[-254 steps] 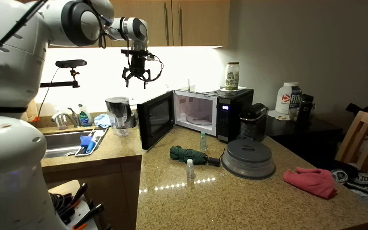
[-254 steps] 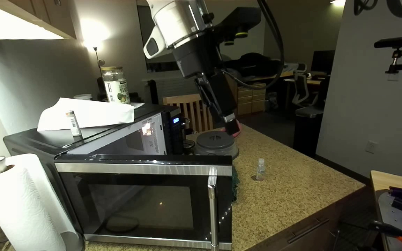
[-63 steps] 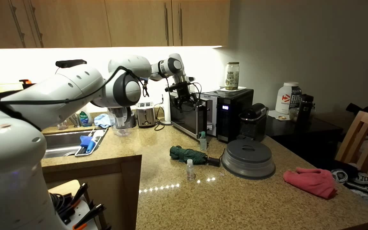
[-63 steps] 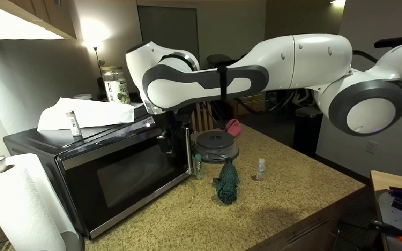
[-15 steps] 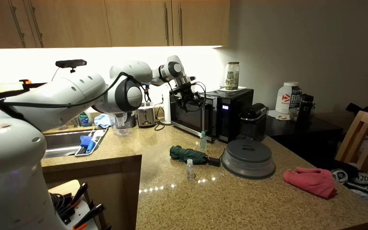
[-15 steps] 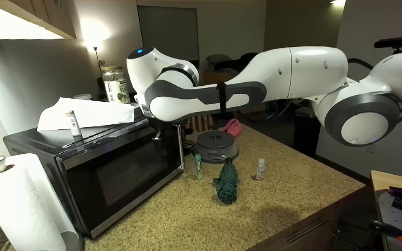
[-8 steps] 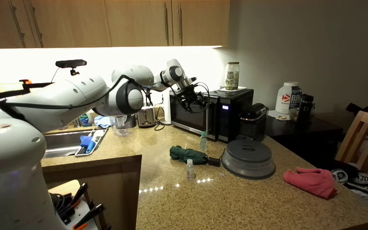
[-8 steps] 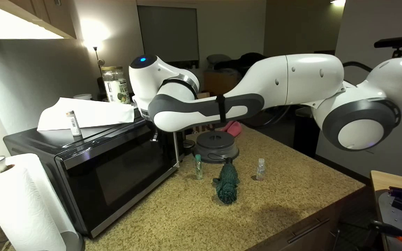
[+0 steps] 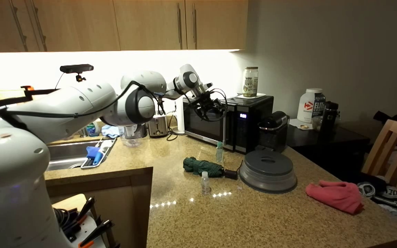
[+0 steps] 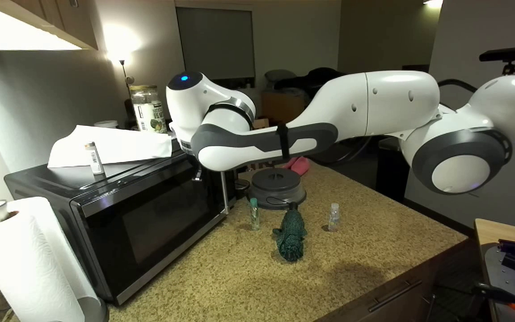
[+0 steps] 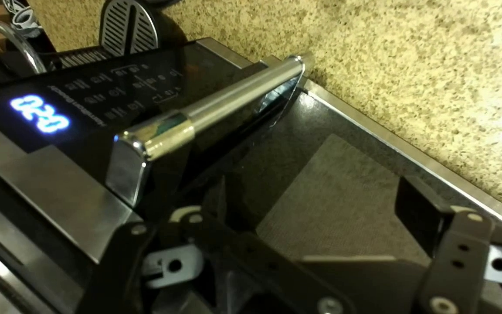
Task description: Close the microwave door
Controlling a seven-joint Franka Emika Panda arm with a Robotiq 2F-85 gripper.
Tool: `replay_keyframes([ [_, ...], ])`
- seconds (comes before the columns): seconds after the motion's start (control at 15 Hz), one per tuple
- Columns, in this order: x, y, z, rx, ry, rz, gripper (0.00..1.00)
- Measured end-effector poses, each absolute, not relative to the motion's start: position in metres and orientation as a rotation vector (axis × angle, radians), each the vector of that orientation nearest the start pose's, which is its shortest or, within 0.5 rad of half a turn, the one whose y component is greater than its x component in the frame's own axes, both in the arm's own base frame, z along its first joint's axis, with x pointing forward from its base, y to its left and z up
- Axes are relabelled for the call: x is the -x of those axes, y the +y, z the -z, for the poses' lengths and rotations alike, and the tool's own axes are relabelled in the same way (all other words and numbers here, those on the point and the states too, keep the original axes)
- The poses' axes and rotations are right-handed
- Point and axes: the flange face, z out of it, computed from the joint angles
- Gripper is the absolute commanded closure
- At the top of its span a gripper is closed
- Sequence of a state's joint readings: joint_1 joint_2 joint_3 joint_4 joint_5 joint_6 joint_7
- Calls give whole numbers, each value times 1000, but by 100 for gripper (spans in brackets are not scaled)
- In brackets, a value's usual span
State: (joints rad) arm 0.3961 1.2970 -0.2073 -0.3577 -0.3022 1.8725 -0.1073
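Microwave door sitting flush, or nearly so, against the front of the microwave on the bench, we are holding our pincer wide and empty near the handle, presumably because pushing is asking for no grip.

The counter bears the microwave, umbrella, grey lid, pink cloth and bottles.

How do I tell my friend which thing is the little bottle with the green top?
Find the big black microwave on the speckled counter. Between it and the dark green bundle lying in front stands a small see-through bottle. Its green cap sets it apart from the pale-capped bottle on the bundle's other side.
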Motion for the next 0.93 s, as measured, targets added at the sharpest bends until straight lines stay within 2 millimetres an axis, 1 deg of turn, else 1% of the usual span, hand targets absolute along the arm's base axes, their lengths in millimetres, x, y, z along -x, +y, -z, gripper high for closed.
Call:
replay_keyframes([
  [0.2, -790, 251, -313, 3461, -968, 547, 0],
  [0.27, -792, 251, -313, 3462, -994, 605, 0],
  [0.4, -794, 250, -308, 3475, -1015, 620, 0],
  [0.6, -793, 250, -307, 3485, -1023, 620, 0],
  [0.8, -792, 250, -311, 3472, -1026, 591, 0],
  [0.93, -789, 250, -321, 3464, -1039, 538, 0],
])
